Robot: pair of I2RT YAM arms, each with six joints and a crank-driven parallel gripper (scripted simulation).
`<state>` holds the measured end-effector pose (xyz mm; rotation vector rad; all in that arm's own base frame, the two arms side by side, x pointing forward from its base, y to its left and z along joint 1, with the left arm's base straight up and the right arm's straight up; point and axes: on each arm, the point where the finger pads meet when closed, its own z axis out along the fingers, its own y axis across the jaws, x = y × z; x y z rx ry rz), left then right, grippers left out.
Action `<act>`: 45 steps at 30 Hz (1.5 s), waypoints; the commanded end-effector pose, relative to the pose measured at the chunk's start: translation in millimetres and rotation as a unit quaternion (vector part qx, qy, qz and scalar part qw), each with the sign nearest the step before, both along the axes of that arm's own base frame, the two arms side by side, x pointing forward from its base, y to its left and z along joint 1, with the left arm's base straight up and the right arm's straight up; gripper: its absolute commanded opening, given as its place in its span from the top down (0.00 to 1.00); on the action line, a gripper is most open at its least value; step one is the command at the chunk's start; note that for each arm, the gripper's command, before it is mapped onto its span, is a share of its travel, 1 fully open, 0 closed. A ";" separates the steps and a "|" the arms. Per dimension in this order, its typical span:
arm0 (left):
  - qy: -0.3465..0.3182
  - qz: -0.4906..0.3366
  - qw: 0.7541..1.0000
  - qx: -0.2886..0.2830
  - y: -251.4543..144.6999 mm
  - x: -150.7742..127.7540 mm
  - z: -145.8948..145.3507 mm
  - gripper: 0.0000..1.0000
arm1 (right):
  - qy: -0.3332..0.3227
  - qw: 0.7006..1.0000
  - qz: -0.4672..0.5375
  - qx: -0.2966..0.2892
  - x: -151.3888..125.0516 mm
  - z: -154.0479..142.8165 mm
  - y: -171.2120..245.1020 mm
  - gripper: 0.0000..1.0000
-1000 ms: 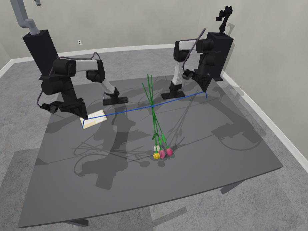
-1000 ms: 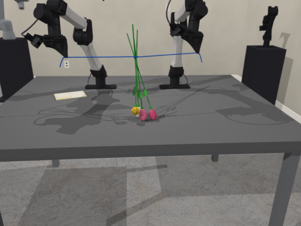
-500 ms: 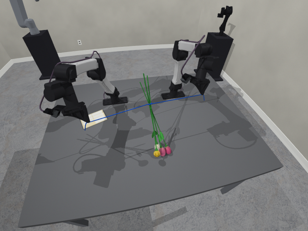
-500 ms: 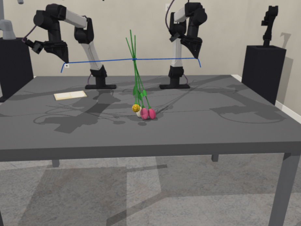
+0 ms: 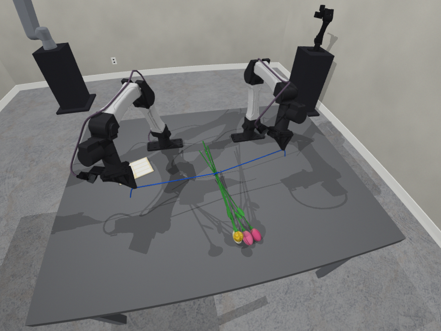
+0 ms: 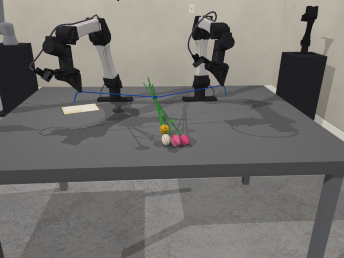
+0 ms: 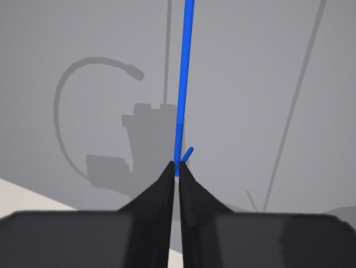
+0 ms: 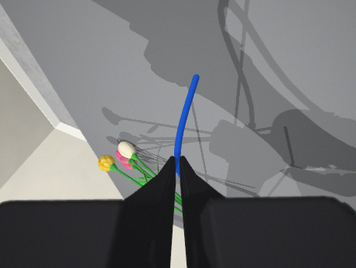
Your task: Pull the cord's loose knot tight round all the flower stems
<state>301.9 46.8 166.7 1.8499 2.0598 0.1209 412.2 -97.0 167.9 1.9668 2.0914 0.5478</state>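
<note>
- Blue cord (image 5: 160,182) (image 6: 188,91) (image 7: 183,77) (image 8: 182,124): taut above the table, both tips drooping.
- Knot (image 5: 215,173) (image 6: 155,97): small, close round the stems.
- Green flower stems (image 5: 221,190) (image 6: 158,109) (image 8: 128,176): bunched, tilted, blooms lowest.

From here I see a smooth, matt grey tabletop (image 5: 285,221) (image 6: 236,133); beyond it, a rough, mottled, stone-like floor (image 5: 39,131) (image 6: 97,222). Above the tabletop, the arms' white links (image 5: 253,101) (image 6: 107,61) look like smooth plastic.
</note>
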 end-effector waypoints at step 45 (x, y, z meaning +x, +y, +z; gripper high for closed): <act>-0.045 0.017 0.998 0.030 17.2 20.1 -135.2 1.00 | -0.073 0.996 -0.022 -0.050 23.9 -134.4 -26.6 1.00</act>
